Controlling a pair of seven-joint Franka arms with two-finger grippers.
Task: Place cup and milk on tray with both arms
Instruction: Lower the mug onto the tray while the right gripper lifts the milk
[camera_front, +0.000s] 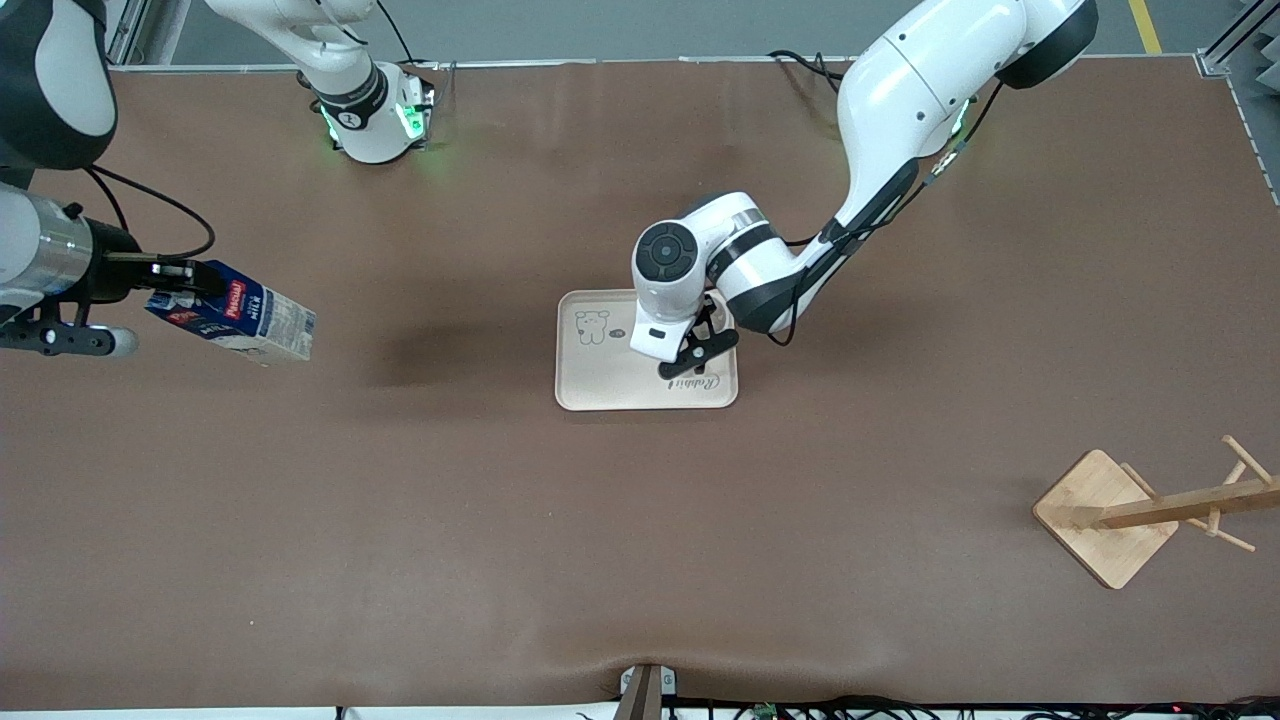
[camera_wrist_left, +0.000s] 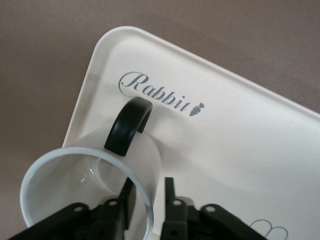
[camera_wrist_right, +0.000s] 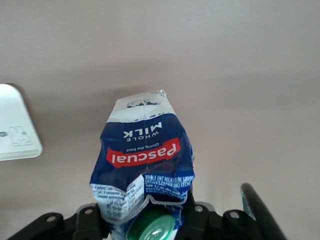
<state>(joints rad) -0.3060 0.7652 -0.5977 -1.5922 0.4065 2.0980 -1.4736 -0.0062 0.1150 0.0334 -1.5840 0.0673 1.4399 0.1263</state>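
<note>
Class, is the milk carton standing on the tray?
No. The right gripper holds the milk carton above bare table, away from the tray.

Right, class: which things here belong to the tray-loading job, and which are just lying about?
Part of the job:
- cup, on the tray
- milk, held by the right gripper
- tray
- left gripper, at the cup's rim

Lying about:
- wooden rack

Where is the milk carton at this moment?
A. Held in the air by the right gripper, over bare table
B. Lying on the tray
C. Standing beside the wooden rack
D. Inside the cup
A: the right gripper grips the milk carton by its top end, tilted above the brown table, well away from the tray.
</note>
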